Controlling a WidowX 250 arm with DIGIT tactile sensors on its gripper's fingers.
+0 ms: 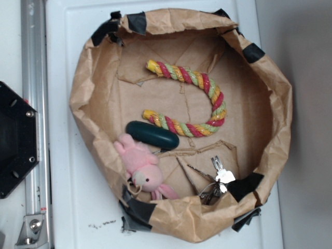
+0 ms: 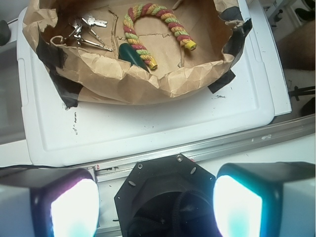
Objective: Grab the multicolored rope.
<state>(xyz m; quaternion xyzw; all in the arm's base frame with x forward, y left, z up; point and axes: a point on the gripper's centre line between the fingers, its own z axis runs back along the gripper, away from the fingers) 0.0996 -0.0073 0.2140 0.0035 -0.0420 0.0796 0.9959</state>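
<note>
Notably soft, light, twisted red-yellow-green rope (image 1: 199,85) curled C-shaped at basket centre; gripper (image 2: 155,207) spread, empty; best pinched at 3 o'clock bend.

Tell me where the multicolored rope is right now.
In the exterior view the multicolored rope lies curved in a C inside the brown paper basket, upper middle, its lower end beside the dark green case.

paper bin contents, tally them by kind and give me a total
multicolored rope: 1
dark green oval case: 1
pink plush toy: 1
bunch of keys: 1
total: 4 things in the paper-lined bin
</note>
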